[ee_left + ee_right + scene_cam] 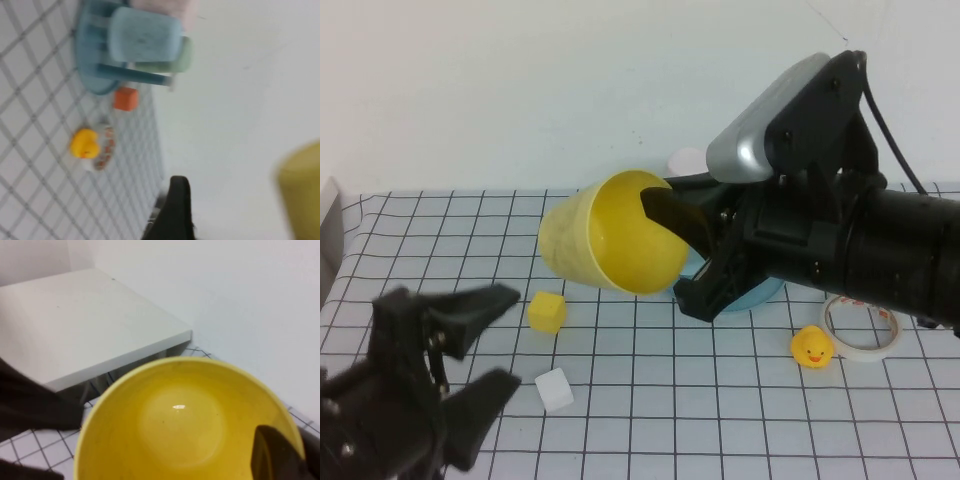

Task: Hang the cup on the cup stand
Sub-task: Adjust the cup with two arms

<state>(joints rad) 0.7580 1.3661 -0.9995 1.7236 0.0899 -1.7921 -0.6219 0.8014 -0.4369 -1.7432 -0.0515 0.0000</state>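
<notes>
My right gripper [667, 252] is shut on the yellow cup [610, 232], one finger inside the rim and one outside, and holds it on its side above the table with the mouth facing the camera. The right wrist view looks straight into the cup [170, 430], with a dark finger [275, 455] inside the rim. The blue cup stand [752, 296] is mostly hidden behind the right arm. In the left wrist view the stand [92, 65] carries a light blue cup [145, 35] and a pale green cup [182, 57]. My left gripper [505, 340] stands open at the front left, apart from the cup.
On the checked cloth lie a yellow cube [547, 311], a white cube [555, 389], a yellow duck [812, 347] and a white tape roll [865, 325]. An orange cube [125, 98] sits beside the stand. A white tabletop [90, 330] stands at the table's left edge.
</notes>
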